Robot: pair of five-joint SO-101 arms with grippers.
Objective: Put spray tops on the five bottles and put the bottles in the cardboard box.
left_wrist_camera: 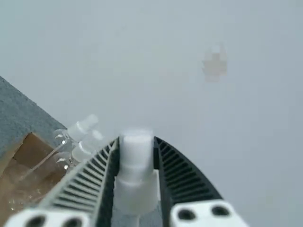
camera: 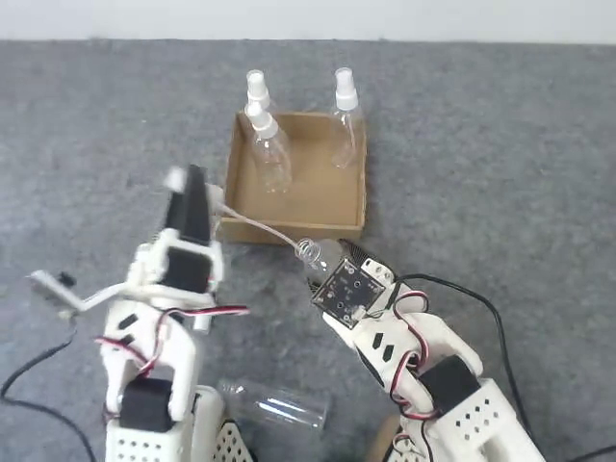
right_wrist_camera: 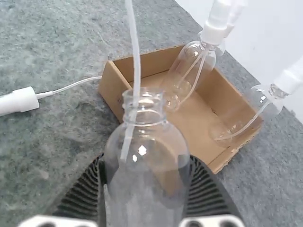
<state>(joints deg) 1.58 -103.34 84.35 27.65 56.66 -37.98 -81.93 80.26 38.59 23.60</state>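
In ribbed jaws, clear round bottle (right_wrist_camera: pixel 142 156)

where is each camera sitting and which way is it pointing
high view: fixed above the table, looking down on the cardboard box and both arms, with the left pincer and right pincer.
left wrist view: on the left arm's wrist, looking along its pincer, shut on a spray top, toward a pale wall.
right wrist view: on the right arm's wrist, looking along its pincer, shut on a bottle, toward the box.
shared: all three show the box and the capped bottles standing in it.
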